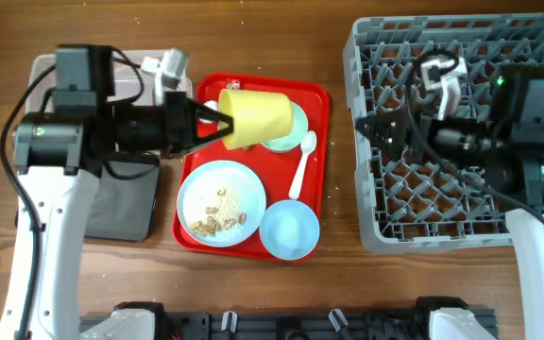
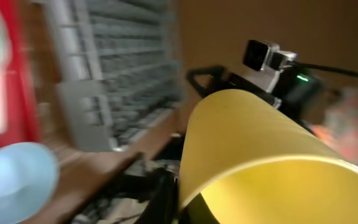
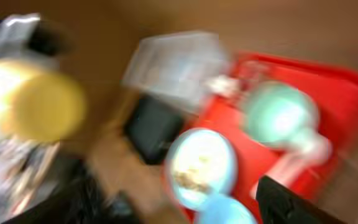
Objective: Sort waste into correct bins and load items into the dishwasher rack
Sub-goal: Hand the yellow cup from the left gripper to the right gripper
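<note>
We saw the grey dishwasher rack at the right, holding no dishes, with the right gripper over it, its fingers seemingly apart and empty. On the red tray sat a crumb-strewn pale blue plate, a pale blue bowl, a mint green bowl and a white spoon. The left gripper pinched the yellow cup, tipped sideways above the tray. We judged cup-loading underway; next it needs carrying to the rack and setting between pegs
</note>
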{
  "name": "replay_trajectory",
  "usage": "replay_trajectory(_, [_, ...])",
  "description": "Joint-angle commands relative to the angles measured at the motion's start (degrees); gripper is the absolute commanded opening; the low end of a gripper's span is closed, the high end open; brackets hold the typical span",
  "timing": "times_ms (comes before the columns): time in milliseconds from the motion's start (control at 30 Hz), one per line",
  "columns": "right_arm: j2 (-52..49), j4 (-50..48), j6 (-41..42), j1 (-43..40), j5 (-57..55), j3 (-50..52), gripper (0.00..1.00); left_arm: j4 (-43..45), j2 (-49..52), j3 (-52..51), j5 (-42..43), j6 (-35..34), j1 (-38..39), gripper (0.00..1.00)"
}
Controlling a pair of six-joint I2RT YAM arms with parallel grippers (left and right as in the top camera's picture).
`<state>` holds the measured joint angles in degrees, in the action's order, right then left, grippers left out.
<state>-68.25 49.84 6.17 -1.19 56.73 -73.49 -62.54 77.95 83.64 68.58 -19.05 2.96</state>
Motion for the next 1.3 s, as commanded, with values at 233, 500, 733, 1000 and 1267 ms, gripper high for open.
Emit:
replay_trajectory(233, [0.04,-19.71,3.37,3.96,35.41,-0.7,0.84,4.22,-0.26,0.52,16.44,5.38,4.98,0.04])
replay_trajectory(500, [0.04,-30.71,19.52,12.94,21.49,-0.7,0.84,7.52,-0.26,0.52,15.34,5.38,10.08,0.04])
replay_trajectory(733, [0.04,-30.99,19.43,17.46,19.63,-0.7,0.72,8.37,-0.26,0.52,12.72,5.35,10.16,0.04])
replay_trajectory(1000, [0.02,-30.95,19.32,18.71,19.54,-0.7,0.59,8.81,-0.26,0.52,11.04,5.33,10.16,0.04])
replay_trajectory(1267, [0.2,-29.92,17.97,18.71,17.57,-0.7,0.56,8.83,-0.26,0.52,10.99,5.16,10.16,0.98])
